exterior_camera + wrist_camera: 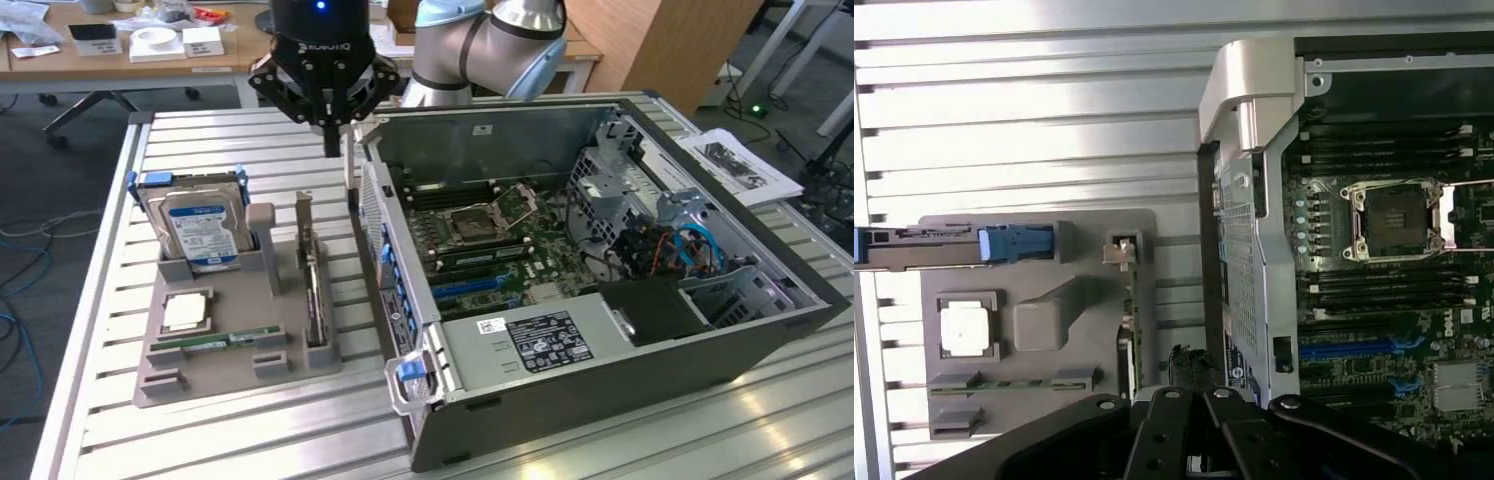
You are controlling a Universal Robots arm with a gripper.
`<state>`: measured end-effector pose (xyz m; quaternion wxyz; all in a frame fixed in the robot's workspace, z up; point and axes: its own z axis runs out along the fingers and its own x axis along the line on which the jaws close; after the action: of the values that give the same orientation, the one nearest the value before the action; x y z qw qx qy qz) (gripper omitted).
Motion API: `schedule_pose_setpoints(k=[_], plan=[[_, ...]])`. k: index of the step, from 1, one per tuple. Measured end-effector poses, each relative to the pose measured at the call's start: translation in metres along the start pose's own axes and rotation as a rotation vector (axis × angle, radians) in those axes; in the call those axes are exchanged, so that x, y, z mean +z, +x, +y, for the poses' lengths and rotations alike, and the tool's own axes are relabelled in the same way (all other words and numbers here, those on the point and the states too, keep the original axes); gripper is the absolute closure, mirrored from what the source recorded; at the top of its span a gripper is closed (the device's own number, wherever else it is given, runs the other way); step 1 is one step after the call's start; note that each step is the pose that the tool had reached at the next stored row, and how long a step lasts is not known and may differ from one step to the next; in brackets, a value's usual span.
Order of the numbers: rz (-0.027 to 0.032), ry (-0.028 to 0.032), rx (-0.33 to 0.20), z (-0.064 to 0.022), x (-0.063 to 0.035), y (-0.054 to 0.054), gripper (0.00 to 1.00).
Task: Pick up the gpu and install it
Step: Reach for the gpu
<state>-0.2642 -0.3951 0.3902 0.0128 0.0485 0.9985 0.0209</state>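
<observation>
A robotics lab: slatted aluminium workbench (200, 140), opened computer case (601, 400), cluttered wooden desks (134, 65) behind.

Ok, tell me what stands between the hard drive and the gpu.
In the exterior view, a gray upright post of the holder stands between the hard drive and the gpu.

text: ROBOTIQ, upright, on pincer (331, 148) | hard drive label (200, 235): illegible | power supply label (543, 342): illegible
</observation>
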Motion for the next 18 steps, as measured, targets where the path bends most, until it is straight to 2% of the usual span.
schedule_pose_setpoints(k=[10,18], plan=[[-0.0004,0.0003,0.009,-0.0008,-0.0004,0.023,0.89],[-0.0004,0.0003,0.01,-0.001,-0.0004,0.025,0.89]])
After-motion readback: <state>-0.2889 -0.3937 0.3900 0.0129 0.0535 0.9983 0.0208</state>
